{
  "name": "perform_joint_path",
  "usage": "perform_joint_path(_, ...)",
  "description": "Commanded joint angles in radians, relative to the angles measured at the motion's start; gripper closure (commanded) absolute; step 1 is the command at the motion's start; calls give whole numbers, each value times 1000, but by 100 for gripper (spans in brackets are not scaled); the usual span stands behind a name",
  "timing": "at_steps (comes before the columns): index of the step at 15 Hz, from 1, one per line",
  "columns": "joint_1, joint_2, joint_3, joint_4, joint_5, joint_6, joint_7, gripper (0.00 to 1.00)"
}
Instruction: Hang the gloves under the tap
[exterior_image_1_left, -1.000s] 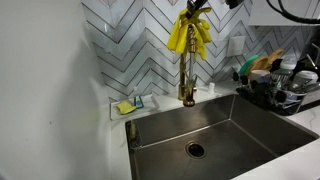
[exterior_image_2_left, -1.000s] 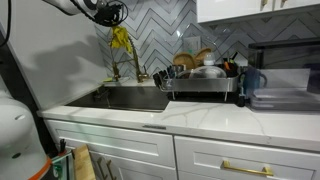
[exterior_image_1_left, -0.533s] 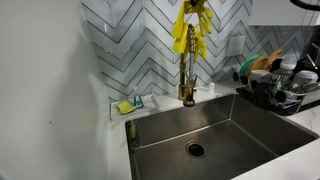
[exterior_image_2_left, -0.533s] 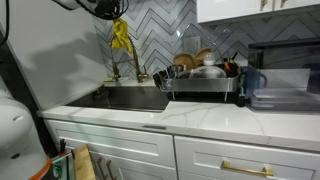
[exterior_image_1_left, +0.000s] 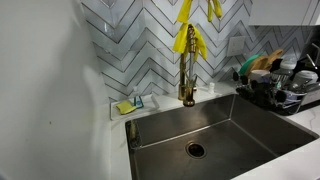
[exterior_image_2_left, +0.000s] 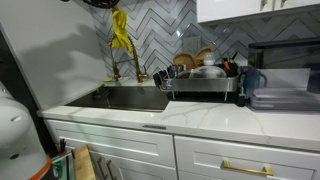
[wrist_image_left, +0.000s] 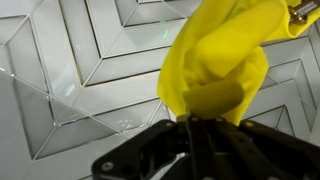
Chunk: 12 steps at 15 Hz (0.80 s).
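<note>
End effector (wrist_image_left: 192, 128) held high against the tiled wall, clamped on one glove (exterior_image_1_left: 190, 38) — it dangles above the tap (exterior_image_1_left: 187, 78).

in the wrist view the gripper (wrist_image_left: 190, 128) is matt black, built of flat, angular linkage bars that narrow to two slim fingers (wrist_image_left: 170, 138). a few small round pivot holes show pale on the bars near the lower edge. in an exterior view the arm (exterior_image_2_left: 14, 125) shows as a smooth, glossy white, rounded shell, and its far end is only a dark, blurred sliver.
</note>
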Motion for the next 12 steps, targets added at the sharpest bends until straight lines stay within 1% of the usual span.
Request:
perform_joint_path(1,-15,-71,-14,-15,-36,-54,6,99)
perform_joint_path(5,-14,-128,-48,-34,-27,-70,-34,99)
perform_joint_path(6,1,-140,-64,-45,11,-68,-49,99)
perform_joint_path(7,-11,-90,-44,5,-18,-53,-17,96)
perform_joint_path(12,-8,-110,-53,-13,-14,-56,-20,96)
